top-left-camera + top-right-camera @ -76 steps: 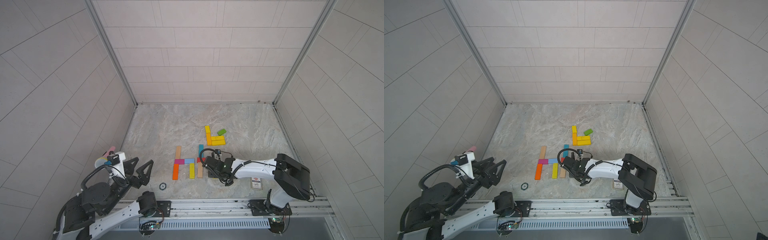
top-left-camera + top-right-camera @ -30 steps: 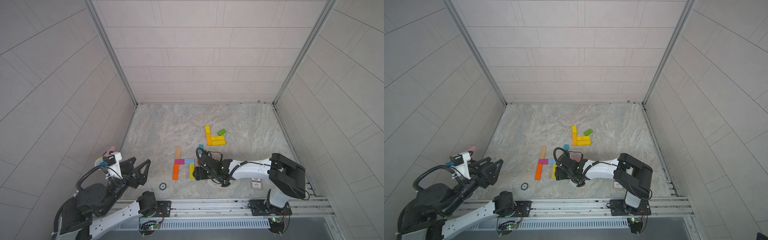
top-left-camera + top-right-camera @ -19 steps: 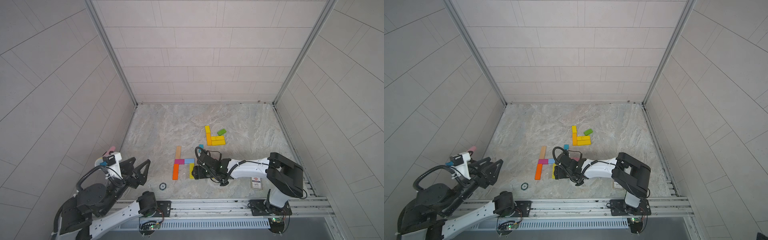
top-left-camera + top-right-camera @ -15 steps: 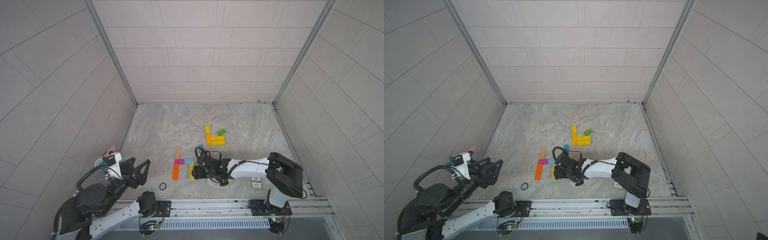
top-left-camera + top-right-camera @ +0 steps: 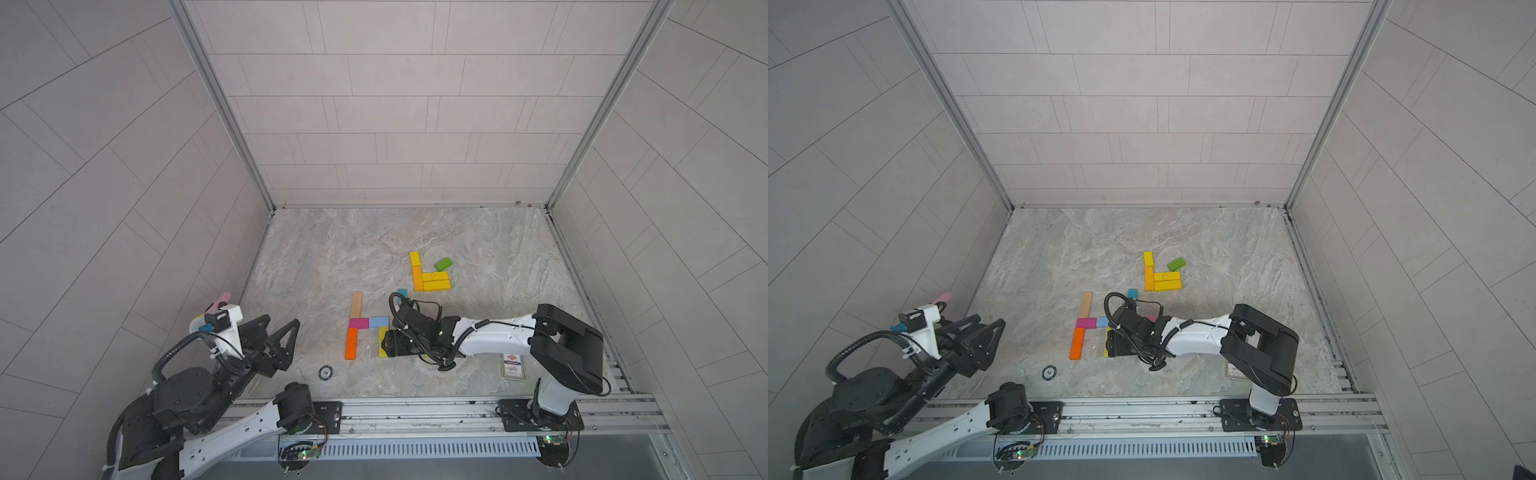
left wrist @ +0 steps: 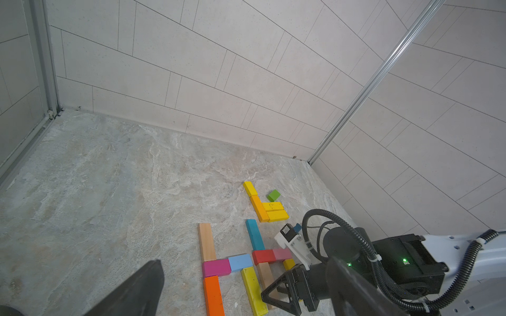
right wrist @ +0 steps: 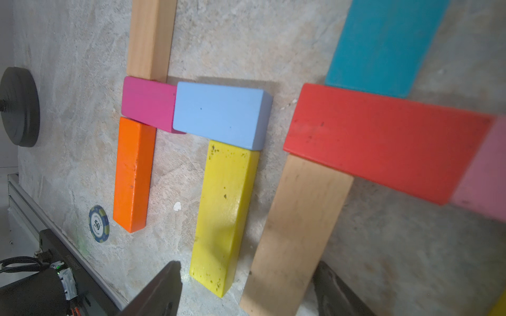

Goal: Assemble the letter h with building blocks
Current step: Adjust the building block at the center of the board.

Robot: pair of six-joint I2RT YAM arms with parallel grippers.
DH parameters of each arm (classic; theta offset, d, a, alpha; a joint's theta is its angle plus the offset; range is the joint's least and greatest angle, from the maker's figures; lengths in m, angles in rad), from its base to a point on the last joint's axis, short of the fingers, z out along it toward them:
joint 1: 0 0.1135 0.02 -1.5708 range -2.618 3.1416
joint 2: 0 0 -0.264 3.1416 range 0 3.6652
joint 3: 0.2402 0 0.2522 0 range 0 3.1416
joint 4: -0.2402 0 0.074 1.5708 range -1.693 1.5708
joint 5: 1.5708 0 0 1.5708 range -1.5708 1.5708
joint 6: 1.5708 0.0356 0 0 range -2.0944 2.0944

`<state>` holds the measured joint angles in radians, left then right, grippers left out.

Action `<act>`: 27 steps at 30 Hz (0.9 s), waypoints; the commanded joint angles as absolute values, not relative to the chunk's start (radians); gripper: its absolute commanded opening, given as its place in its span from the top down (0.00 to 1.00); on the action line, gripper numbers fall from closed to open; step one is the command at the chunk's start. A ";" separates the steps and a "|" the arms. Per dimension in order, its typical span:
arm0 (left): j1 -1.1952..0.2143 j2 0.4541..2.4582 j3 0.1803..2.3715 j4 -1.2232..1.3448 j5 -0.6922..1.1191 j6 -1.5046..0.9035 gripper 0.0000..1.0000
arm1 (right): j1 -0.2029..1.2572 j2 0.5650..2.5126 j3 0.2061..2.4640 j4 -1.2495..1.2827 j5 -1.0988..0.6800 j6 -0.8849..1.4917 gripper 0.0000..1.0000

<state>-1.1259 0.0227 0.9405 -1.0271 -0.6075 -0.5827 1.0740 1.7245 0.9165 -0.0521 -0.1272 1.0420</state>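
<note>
Sliding leftward, the right gripper had come low over the yellow block and the plain wood block, jaws spread astride their near ends, seemingly gripping neither. That yellow leg, touching the blue block, looked like the h's last stroke. The left gripper hung wide open, well apart. A poker chip read "50".

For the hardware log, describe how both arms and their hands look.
Left arm and right arm have white shells with black joints. Left hand and right hand are black with triangular, open-framed fingers. Each wrist carries a white camera mount and a looping black ribbed cable.
</note>
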 commanded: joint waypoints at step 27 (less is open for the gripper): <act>-1.129 0.152 0.932 -0.990 -0.572 -0.583 0.00 | 0.983 1.364 0.881 -0.280 0.035 0.933 0.23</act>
<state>-1.1259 0.0811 0.9405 -1.0195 -0.5903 -0.5838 1.0256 1.4765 0.9169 -0.1726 -0.0570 0.9844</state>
